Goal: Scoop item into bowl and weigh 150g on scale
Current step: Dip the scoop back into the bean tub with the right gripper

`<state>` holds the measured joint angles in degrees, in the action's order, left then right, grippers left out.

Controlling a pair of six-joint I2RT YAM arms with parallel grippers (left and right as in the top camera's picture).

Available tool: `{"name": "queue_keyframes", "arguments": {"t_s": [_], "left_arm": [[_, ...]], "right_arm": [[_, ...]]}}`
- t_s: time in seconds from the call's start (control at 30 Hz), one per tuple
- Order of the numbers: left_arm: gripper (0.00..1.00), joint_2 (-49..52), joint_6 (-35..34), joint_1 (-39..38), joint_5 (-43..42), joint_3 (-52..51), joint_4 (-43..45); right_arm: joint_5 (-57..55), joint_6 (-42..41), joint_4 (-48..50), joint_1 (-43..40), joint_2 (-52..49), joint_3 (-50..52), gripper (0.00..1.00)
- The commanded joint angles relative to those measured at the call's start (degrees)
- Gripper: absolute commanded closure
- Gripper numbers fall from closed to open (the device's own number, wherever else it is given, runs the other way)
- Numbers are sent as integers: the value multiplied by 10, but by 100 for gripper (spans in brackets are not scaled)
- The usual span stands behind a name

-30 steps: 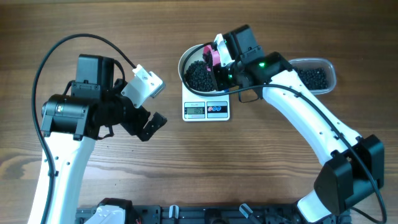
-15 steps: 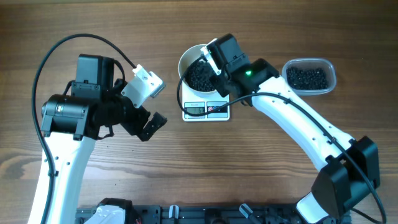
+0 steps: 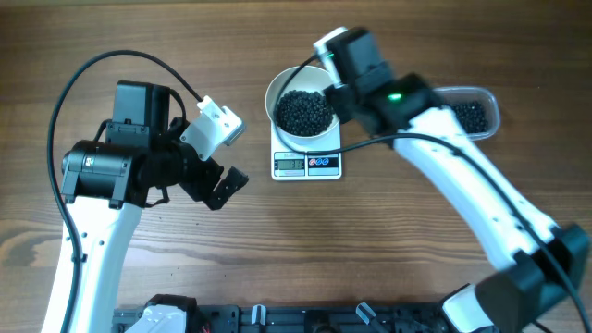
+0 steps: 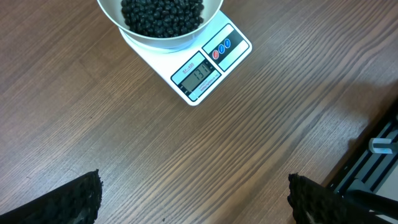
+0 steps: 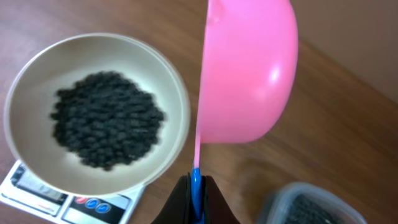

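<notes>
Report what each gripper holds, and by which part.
Right gripper pinches the pink scoop by the end of its thin handle. Left gripper is open, holding nothing.

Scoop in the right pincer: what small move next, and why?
Probably swing the scoop over to the tub for a small refill: the scale appears to read 131, short of target, and the scoop sits tipped beside the bowl.

Glossy plastic scoop (image 5: 249, 68), smooth white bowl (image 5: 31, 118)
</notes>
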<state>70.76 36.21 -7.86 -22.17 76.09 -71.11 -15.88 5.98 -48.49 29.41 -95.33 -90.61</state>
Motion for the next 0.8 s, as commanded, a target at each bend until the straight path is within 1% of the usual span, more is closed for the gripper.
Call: {"name": "queue_keyframes", "arguments": {"t_s": [0.0,0.07,0.13,0.23,0.33,0.4,0.47,0.57,0.6,0.67,0.73,0.77], "left_arm": [[0,-5,10,3,0,-2,0],[0,-5,10,3,0,-2,0],[0,-5,10,3,0,-2,0],[0,-5,10,3,0,-2,0],[0,-5,10,3,0,-2,0],[0,-5,11,3,0,-2,0],[0,-5,10,3,0,-2,0],[0,-5,11,3,0,-2,0],[0,-5,11,3,0,-2,0],[0,-5,11,3,0,-2,0],[0,-5,10,3,0,-2,0],[0,-5,10,3,0,-2,0]], "right_arm": [[10,-37,-61,-78,57,-16,96],[16,-35,-141,-161,61,-16,96],[23,-33,-181,-223,50,-15,96],[86,-34,-197,-306,20,-9,96],[115,-30,-197,-354,-18,25,96],[126,-29,-195,-358,-59,43,96],[176,-15,-184,-357,-104,44,96],[186,-16,-171,-357,-155,44,96],[195,-14,-169,-357,-166,44,96],[263,23,-169,-357,-171,44,96],[318,41,-168,-358,-169,44,96],[329,44,-168,-359,-169,44,96]]}}
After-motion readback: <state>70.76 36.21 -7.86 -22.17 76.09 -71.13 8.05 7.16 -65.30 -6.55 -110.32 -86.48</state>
